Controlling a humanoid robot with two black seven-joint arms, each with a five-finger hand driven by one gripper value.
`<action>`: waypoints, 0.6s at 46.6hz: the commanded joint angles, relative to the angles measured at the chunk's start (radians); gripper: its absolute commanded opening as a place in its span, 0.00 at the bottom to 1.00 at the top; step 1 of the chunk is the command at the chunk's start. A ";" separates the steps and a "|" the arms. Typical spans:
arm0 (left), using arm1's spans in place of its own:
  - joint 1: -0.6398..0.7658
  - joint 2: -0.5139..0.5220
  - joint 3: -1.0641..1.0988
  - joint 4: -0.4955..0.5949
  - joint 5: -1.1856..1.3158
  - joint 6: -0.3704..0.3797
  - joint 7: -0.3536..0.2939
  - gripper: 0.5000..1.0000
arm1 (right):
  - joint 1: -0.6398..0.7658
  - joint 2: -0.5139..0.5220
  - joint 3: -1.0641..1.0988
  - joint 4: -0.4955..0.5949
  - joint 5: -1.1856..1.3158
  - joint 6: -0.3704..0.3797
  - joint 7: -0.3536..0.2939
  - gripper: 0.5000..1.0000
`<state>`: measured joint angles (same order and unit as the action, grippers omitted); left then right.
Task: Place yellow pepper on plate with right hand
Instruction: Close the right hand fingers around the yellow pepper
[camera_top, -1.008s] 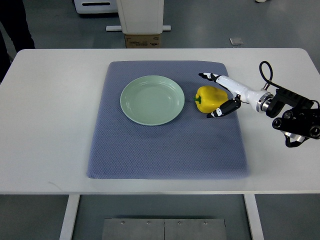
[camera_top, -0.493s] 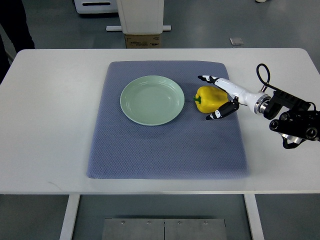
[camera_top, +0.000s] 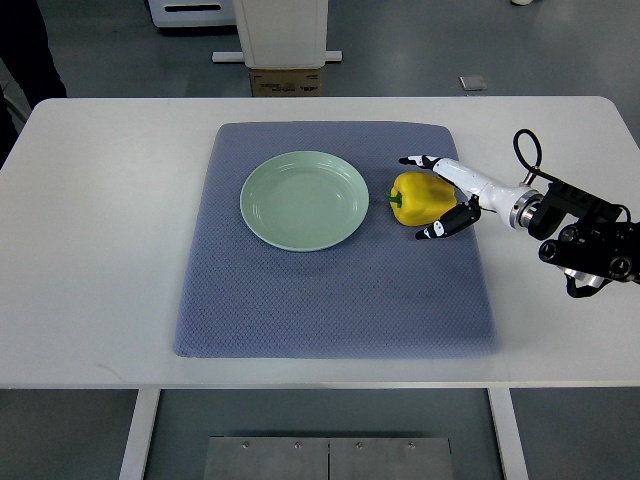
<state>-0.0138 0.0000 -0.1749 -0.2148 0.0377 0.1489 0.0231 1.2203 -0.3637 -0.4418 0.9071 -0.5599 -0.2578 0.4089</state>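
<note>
A yellow pepper (camera_top: 420, 197) with a green stem lies on the blue-grey mat (camera_top: 330, 290), just right of the pale green plate (camera_top: 304, 199), which holds nothing. My right hand (camera_top: 414, 198) reaches in from the right edge and straddles the pepper. Its white fingers (camera_top: 450, 168) run along the pepper's far side and its dark thumb (camera_top: 445, 222) lies along the near side. The fingers are spread, not closed, and the pepper rests on the mat. The left arm is out of view.
The mat covers the middle of a white table (camera_top: 100, 250). Beyond the table's far edge stand a white pedestal (camera_top: 280, 30) and a cardboard box (camera_top: 286, 82). A person's dark clothing (camera_top: 20, 50) shows at the top left corner.
My right hand has slid slightly left, bringing fingers and thumb closer around the pepper. The pepper and plate have not moved.
</note>
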 joint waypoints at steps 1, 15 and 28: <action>0.000 0.000 0.000 0.002 0.001 0.000 0.000 1.00 | 0.001 0.000 0.000 -0.005 0.000 0.000 -0.002 0.90; 0.000 0.000 0.000 0.000 -0.001 0.000 0.000 1.00 | -0.001 0.006 -0.002 -0.005 0.000 0.000 -0.019 0.89; 0.000 0.000 0.000 0.000 0.001 0.000 0.000 1.00 | 0.001 0.025 -0.023 -0.033 0.000 -0.012 -0.035 0.86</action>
<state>-0.0138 0.0000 -0.1749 -0.2147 0.0381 0.1488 0.0231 1.2210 -0.3458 -0.4600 0.8888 -0.5599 -0.2606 0.3801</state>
